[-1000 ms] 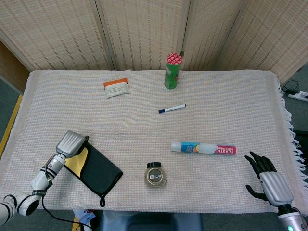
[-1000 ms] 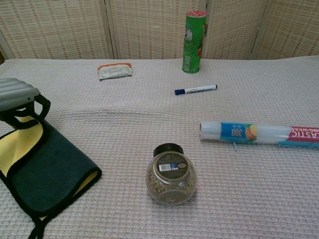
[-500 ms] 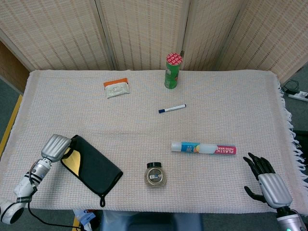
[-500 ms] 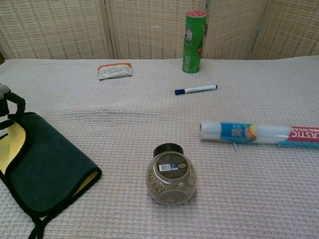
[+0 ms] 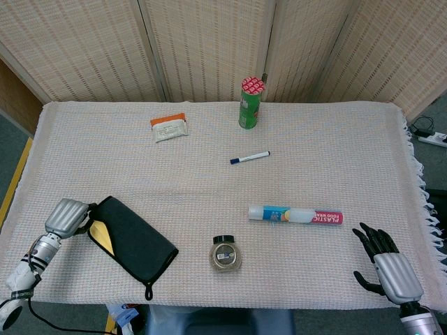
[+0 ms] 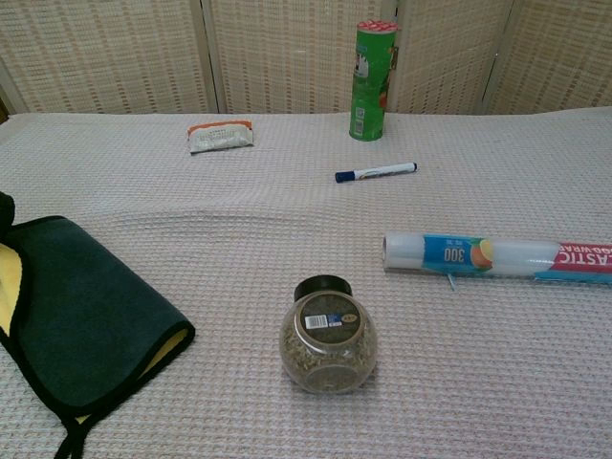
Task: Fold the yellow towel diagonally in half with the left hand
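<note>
Since a second ago the left hand (image 5: 66,216) has drawn back toward the desk's left edge, and the yellow towel (image 5: 133,241) now lies folded with its dark side up, yellow showing only at the edges. The hand's fingers touch the towel's far-left end; whether they grip it cannot be told. The right hand (image 5: 387,262) rests open at the front right. A jar (image 5: 225,254) sits beside the towel, the plastic wrap roll (image 5: 295,215) beyond it.
</note>
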Action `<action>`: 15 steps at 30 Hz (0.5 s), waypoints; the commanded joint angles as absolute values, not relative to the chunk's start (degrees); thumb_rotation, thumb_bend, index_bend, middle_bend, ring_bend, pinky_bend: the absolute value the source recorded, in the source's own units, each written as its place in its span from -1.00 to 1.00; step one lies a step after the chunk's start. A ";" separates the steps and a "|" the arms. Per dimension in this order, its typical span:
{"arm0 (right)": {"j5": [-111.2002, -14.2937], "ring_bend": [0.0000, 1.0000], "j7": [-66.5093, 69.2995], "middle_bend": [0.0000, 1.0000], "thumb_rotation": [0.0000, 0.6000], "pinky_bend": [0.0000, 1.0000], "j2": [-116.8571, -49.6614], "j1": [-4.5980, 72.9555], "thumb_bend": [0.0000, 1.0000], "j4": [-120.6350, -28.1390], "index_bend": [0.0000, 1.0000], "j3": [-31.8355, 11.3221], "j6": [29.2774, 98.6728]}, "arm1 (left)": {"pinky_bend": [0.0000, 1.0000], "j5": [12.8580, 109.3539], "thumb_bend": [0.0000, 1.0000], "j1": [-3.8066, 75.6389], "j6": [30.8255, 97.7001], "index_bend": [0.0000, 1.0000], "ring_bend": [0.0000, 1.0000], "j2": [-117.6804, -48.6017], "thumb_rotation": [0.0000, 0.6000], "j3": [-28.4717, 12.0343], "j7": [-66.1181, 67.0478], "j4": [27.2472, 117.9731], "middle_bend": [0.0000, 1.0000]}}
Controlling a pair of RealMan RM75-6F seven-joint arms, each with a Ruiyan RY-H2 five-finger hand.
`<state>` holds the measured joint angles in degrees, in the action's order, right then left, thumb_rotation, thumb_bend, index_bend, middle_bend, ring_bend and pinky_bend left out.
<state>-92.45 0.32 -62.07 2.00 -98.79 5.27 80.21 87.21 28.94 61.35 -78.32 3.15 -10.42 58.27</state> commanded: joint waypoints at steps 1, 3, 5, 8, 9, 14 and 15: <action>-92.40 -1.00 0.10 -1.00 1.00 -1.00 -62.15 2.04 -0.26 -98.90 -1.00 5.24 80.08 | 1.00 87.74 0.00 28.47 61.66 0.45 1.00 -77.82 1.00 3.57 -11.85 58.05 1.00; -92.37 -1.00 -0.05 -1.00 1.00 -1.00 -62.20 2.03 -0.26 -98.97 -1.00 5.21 80.09 | 1.00 88.06 0.00 28.22 61.77 0.42 1.00 -77.38 1.00 3.86 -12.89 58.18 1.00; -92.36 -1.00 -0.18 -1.00 1.00 -1.00 -62.23 2.01 -0.26 -99.06 -1.00 5.20 80.11 | 1.00 88.40 0.00 28.06 61.84 0.40 1.00 -76.98 1.00 4.12 -13.71 58.37 1.00; -92.39 -1.00 -0.51 -1.00 1.00 -1.00 -62.24 1.96 -0.26 -99.22 -1.00 5.21 80.16 | 1.00 89.05 0.00 27.83 62.15 0.29 1.00 -76.40 1.00 4.52 -14.84 58.86 1.00; -92.40 -1.00 -0.57 -1.00 1.00 -1.00 -62.25 1.92 -0.27 -99.29 -1.00 5.20 80.23 | 1.00 89.30 0.00 27.75 62.31 0.24 1.00 -76.26 1.00 4.64 -15.12 59.05 1.00; -92.49 -1.00 -0.80 -1.00 1.00 -1.00 -62.28 1.74 -0.27 -99.37 -1.00 5.27 80.45 | 1.00 90.20 0.00 27.60 62.86 -0.01 1.00 -76.01 1.00 4.94 -16.24 59.85 1.00; -92.46 -1.00 -0.78 -1.00 1.00 -1.00 -62.30 1.70 -0.26 -99.35 -1.00 5.27 80.49 | 1.00 90.35 0.00 27.61 62.97 -0.11 1.00 -76.04 1.00 4.94 -16.54 59.98 1.00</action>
